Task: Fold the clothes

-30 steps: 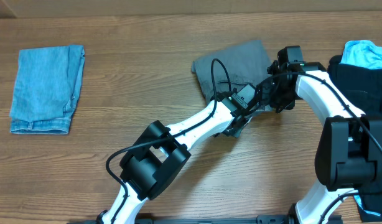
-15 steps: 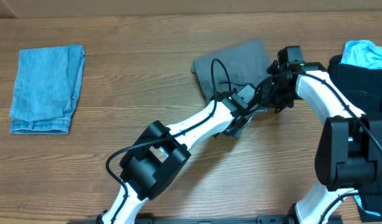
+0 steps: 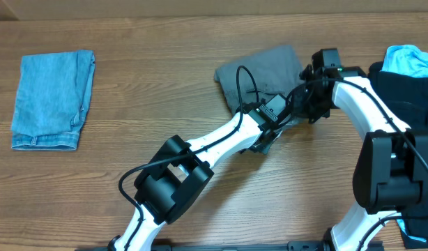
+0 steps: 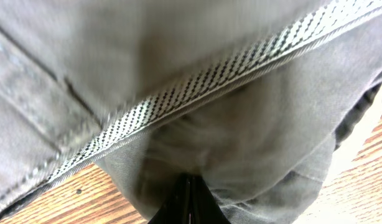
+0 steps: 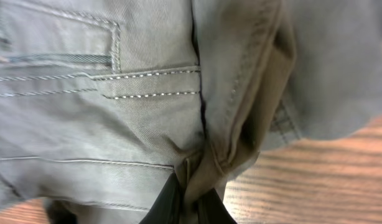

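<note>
shorts [image 3: 261, 70]: far side of table [image 3: 144, 90], right of centre, bulk lying far-left of both grippers | left gripper [image 4: 188, 186]: clamped on near-edge cloth | right gripper [image 5: 190, 193]: clamped on fold just beside | likely carry toward far edge

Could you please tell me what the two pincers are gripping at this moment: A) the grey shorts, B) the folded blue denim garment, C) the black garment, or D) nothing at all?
A: each wrist view shows grey fabric bunched at closed fingertips, so the left pincer and the right pincer are both shut on the grey shorts.
</note>
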{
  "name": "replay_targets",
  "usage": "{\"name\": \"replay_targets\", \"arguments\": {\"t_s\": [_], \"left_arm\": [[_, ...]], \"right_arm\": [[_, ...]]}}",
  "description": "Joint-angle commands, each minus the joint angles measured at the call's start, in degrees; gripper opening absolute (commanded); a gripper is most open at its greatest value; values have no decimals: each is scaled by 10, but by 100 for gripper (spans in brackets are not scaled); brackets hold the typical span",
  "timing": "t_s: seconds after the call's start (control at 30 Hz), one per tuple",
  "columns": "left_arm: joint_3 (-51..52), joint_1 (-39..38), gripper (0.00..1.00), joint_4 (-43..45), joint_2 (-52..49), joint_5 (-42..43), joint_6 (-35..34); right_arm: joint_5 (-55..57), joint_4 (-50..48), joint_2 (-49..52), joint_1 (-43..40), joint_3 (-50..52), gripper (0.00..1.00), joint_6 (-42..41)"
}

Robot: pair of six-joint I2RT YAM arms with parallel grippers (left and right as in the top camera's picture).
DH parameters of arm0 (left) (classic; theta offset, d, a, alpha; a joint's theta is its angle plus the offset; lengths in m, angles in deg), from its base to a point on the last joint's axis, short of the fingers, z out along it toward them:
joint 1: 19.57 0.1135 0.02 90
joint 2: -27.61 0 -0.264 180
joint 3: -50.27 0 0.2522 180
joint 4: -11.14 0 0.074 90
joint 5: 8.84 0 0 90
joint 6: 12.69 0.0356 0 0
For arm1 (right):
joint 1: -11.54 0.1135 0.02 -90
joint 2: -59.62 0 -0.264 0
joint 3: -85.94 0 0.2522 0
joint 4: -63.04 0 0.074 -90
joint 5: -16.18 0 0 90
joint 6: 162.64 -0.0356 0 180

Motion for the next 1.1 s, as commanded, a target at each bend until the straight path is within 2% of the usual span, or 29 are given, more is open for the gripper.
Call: {"name": "replay_targets", "arguments": {"t_s": [0.0, 0.2, 0.5, 0.77, 1.07], "left_arm": [[7, 4, 4, -5, 4, 3, -3], [7, 4, 4, -11, 4, 0, 6], [7, 5, 4, -30, 4, -15, 17], [7, 17, 4, -31, 4, -14, 18], [7, 30, 4, -26, 4, -12, 18]], "right_arm": [[17, -8, 3, -2, -58, 4, 14], [66, -17, 4, -2, -69, 4, 77], [108, -45, 4, -2, -69, 4, 112], [151, -6, 4, -2, -69, 4, 106], [111, 48, 4, -2, -68, 4, 80]]}}
